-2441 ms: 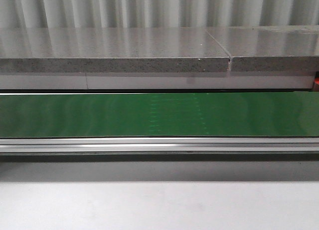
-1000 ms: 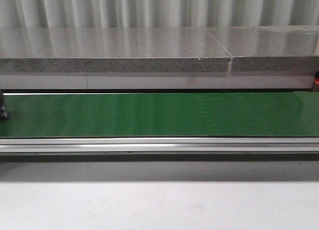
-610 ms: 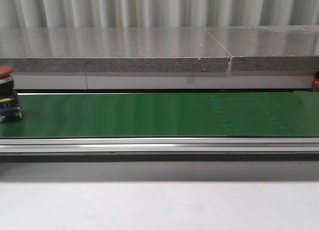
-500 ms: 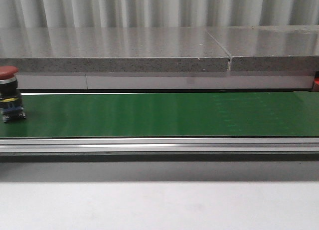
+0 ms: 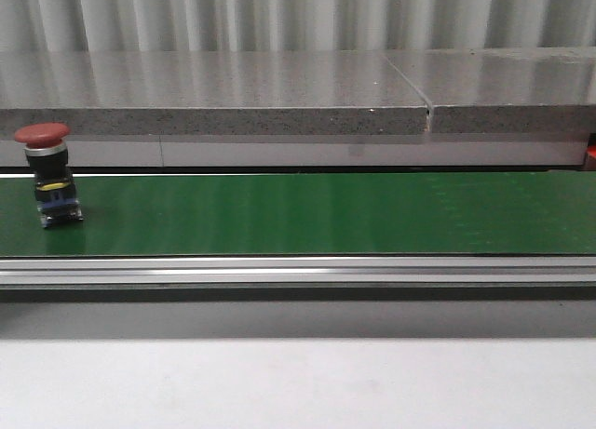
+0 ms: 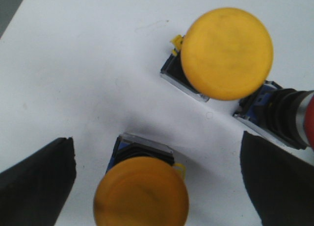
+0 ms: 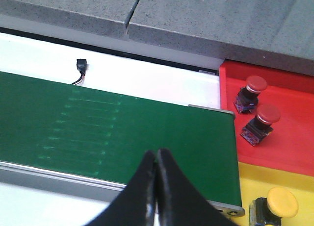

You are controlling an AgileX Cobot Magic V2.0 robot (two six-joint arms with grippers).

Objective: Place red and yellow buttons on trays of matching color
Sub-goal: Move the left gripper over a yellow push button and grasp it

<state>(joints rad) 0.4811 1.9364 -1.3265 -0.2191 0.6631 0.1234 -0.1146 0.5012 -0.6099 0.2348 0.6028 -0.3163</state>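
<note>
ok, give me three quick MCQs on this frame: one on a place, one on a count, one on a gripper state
1. Where is the red button in the front view?
A. on the green belt, far left
B. on the belt, far right
C. on the grey shelf

2. How many red buttons stand on the red tray?
A. none
B. two
C. four

3. The right gripper is:
A. wide open
B. shut on a button
C. shut, holding nothing

Answers: 1 A, it stands at the belt's left end. 2 B, the right wrist view shows two. 3 C, the fingers meet over the belt.
</note>
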